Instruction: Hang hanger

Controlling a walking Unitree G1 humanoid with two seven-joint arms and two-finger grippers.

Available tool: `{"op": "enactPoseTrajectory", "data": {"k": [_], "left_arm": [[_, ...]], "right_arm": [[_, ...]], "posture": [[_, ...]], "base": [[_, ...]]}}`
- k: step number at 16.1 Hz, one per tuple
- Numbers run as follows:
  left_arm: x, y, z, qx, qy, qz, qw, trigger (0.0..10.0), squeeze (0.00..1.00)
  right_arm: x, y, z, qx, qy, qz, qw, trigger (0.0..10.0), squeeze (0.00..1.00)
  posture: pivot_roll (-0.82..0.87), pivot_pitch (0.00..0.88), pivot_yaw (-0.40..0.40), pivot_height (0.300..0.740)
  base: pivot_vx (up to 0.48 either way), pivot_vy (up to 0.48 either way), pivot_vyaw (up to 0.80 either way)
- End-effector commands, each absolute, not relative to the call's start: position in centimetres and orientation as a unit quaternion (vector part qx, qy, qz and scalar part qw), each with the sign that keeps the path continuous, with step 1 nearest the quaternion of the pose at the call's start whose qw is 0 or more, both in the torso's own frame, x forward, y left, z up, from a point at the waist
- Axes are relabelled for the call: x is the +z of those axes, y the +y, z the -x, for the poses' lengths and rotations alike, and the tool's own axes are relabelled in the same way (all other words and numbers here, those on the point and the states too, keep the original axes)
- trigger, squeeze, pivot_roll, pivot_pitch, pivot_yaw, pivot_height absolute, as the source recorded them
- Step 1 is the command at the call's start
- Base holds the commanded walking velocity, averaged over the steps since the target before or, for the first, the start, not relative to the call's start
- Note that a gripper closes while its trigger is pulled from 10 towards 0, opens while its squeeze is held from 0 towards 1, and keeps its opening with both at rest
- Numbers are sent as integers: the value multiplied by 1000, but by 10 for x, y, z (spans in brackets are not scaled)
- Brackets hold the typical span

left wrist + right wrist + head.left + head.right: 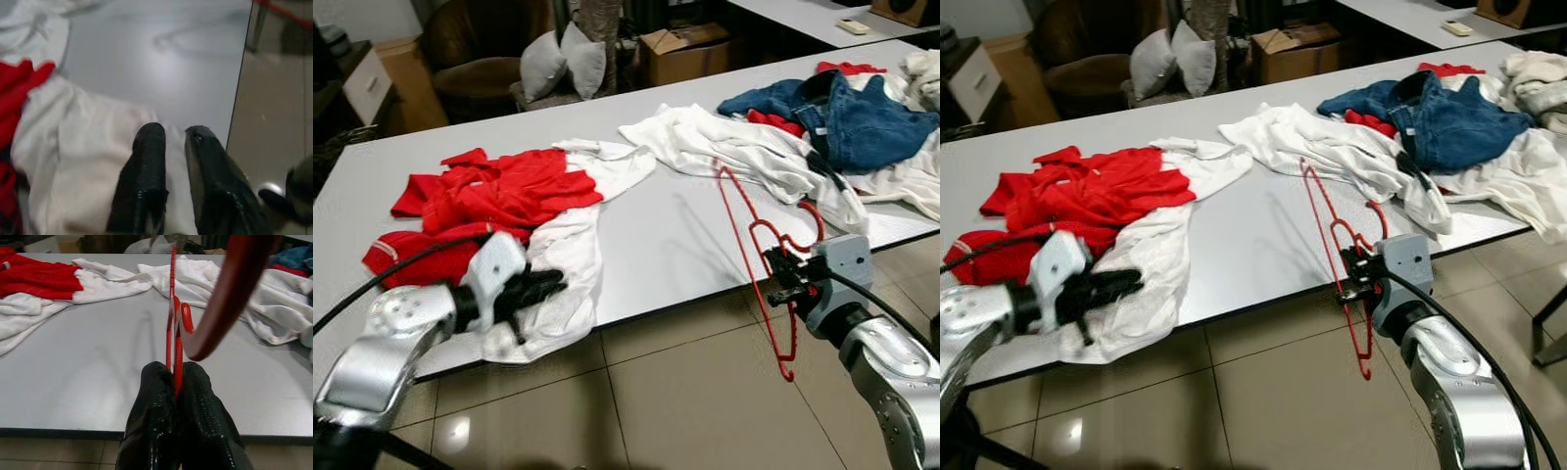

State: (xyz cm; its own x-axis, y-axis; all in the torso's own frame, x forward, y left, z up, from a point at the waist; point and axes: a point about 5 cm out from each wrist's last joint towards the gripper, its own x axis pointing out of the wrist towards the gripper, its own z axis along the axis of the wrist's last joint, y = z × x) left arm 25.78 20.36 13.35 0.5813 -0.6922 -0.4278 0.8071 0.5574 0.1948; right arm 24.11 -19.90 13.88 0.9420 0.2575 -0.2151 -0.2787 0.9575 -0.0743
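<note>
A thin red wire hanger (759, 230) stands on edge off the front right edge of the grey table (675, 235), its hook (230, 293) curving up. My right gripper (781, 274) is shut on the hanger's neck, with the black fingers (156, 396) pressed on the red wire. My left gripper (546, 286) is at the table's front left edge, partly open, just above a white garment (570, 250); I see nothing between its fingertips (149, 139).
A red garment (499, 191) lies beside the white one. A white shirt (744, 147), blue jeans (862, 117) and more clothes are piled at the right. Behind the table are a brown armchair with grey cushions (558, 64) and a cardboard box (685, 49). Tiled floor (685, 392) is in front.
</note>
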Motion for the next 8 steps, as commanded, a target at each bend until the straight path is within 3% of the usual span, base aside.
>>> {"op": "enactPoseTrajectory", "data": {"k": [1, 3, 4, 5, 8], "left_arm": [[125, 213, -260, -407, 174, -229, 867, 10000, 1000], [114, 218, -258, -399, 191, -222, 869, 10000, 961], [112, 217, -256, -405, 193, -209, 869, 10000, 259], [108, 214, -253, -414, 197, -183, 870, 10000, 0], [98, 213, -250, -419, 214, -170, 866, 9569, 0]], "right_arm": [[141, -195, -244, 145, 94, 52, 984, 10000, 0], [142, -193, -244, 149, 94, 48, 983, 10000, 0], [142, -193, -244, 150, 95, 47, 983, 10000, 0], [141, -194, -243, 150, 97, 46, 983, 10000, 0], [141, -196, -242, 145, 99, 44, 983, 10000, 0]], "posture": [[-155, 0, 111, 740], [-159, 0, 110, 740], [-159, 0, 110, 740], [-159, 0, 110, 740], [-168, 0, 121, 740]], "base": [[0, 0, 0], [0, 0, 0], [0, 0, 0], [0, 0, 0], [0, 0, 0]]}}
